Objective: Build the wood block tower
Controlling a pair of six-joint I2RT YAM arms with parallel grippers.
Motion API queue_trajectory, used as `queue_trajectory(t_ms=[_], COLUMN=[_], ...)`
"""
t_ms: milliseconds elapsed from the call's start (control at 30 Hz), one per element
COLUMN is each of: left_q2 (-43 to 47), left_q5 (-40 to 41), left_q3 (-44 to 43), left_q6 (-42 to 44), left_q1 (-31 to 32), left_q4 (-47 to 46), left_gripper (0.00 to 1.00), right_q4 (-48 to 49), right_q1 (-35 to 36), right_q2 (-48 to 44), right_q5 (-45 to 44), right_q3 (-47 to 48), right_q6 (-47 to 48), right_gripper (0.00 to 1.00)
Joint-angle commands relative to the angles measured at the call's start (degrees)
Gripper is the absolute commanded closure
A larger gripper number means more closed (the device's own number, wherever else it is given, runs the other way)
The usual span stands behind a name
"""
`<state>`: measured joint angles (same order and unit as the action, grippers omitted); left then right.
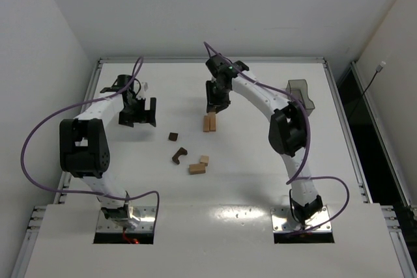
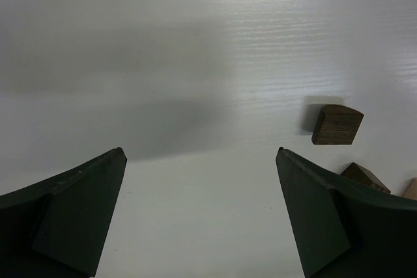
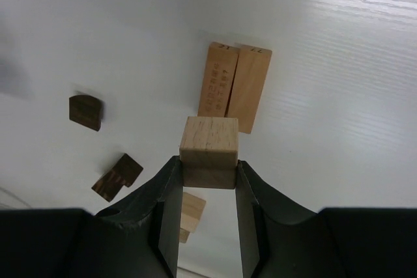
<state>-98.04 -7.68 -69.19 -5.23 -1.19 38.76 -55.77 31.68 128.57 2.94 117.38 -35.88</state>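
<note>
My right gripper point(image 3: 208, 167) is shut on a light tan cube point(image 3: 208, 141) and holds it above the table, just short of two tan bars point(image 3: 234, 86) that lie side by side. In the top view this gripper point(image 1: 215, 106) hangs right behind the bars point(image 1: 209, 122). A small dark block point(image 1: 172, 137), a dark notched piece point(image 1: 179, 155) and two tan blocks point(image 1: 198, 166) lie loose nearer the arms. My left gripper point(image 1: 141, 112) is open and empty over bare table point(image 2: 201, 154); the dark block point(image 2: 335, 124) lies to its right.
A dark translucent bin point(image 1: 301, 93) stands at the right side of the white table point(image 1: 260, 174), behind the right arm's elbow. The left arm's purple cable loops out over the table's left edge point(image 1: 29, 141).
</note>
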Motion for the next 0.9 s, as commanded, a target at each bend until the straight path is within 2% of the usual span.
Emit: queue_trajectory(t_ms=[0,867], left_q2=[2.0,0.4], left_q5=[-0.3,-0.3], left_q3=[-0.4,-1.5], left_q6=[-0.8,-1.4], left_q1=[0.0,0.0], left_q4=[-1.1,-1.1], left_gripper=[0.0,0.0], right_q4=[0.7,1.8], right_q1=[0.4,0.4], right_q2=[1.7,8.5], right_q5=[-1.4,-2.1], right_q3=[2.5,6.6], right_q6=[-1.4,-1.4], right_gripper=[1.0,1.0])
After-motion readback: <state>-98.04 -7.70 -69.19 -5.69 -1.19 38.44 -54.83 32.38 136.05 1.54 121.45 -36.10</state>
